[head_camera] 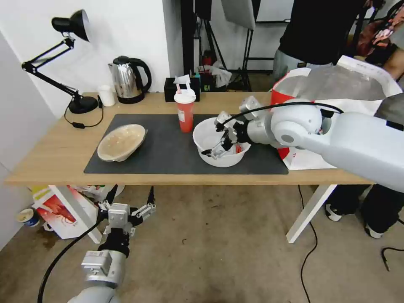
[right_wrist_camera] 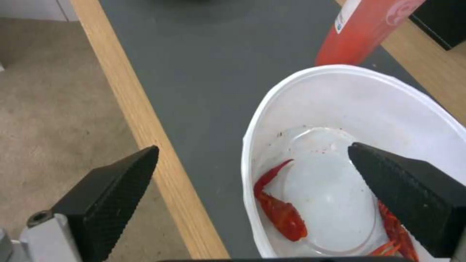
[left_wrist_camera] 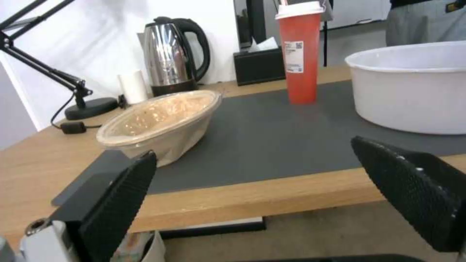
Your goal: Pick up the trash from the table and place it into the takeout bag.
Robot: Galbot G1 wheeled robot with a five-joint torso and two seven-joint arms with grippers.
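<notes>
On the table's (head_camera: 54, 155) dark-grey mat (head_camera: 168, 151) stand three pieces of trash: a shallow tan bowl (head_camera: 121, 142) at the left, a red lidded straw cup (head_camera: 185, 111) and a large white bowl (head_camera: 219, 147) holding red scraps (right_wrist_camera: 281, 214). My right gripper (head_camera: 219, 145) hangs open over the white bowl's near rim (right_wrist_camera: 247, 145), one finger outside it and one above the inside. The takeout bag (head_camera: 336, 84) stands open at the table's right end, behind my right arm. My left gripper (head_camera: 131, 194) waits open in front of the table's front edge, facing the tan bowl (left_wrist_camera: 160, 120).
A steel kettle (head_camera: 128, 80), a small white cup (head_camera: 106, 96), a black tissue box (head_camera: 170, 89) and a black desk lamp (head_camera: 71, 63) line the table's back. A lobster carton (head_camera: 59, 210) sits on the floor under the left end. A person stands behind the bag.
</notes>
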